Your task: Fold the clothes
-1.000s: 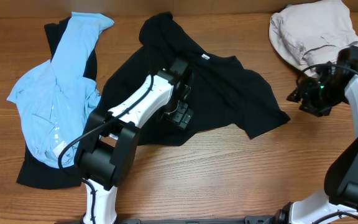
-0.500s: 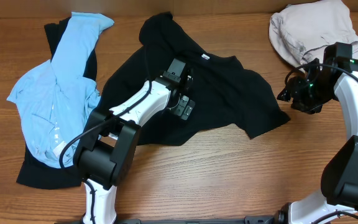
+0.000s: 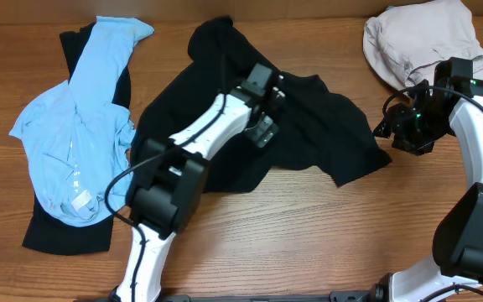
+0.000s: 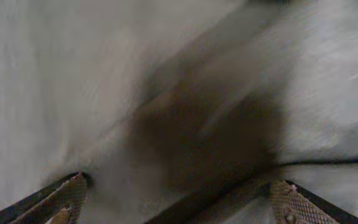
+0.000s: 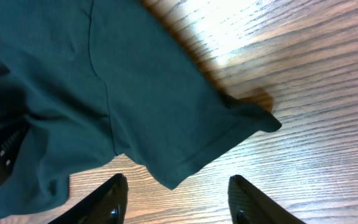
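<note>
A black T-shirt [image 3: 309,126] lies crumpled and spread in the middle of the table. My left gripper [image 3: 267,117] is open, low over the shirt's middle near the collar; the left wrist view shows blurred dark cloth [image 4: 204,124] between its wide-apart fingers [image 4: 179,205]. My right gripper [image 3: 390,127] is open just right of the shirt's right sleeve. In the right wrist view the sleeve corner [image 5: 185,155] lies on the wood just ahead of the open fingers [image 5: 178,202], not between them.
A light blue garment [image 3: 74,143] lies on another black one [image 3: 65,235] at the left. A beige garment [image 3: 422,42] is bunched at the back right corner. Bare wood [image 3: 309,243] runs along the front of the table.
My left gripper moved up and to the right across the black shirt, toward the collar. My right gripper shifted left toward the sleeve a second ago and has since stayed put.
</note>
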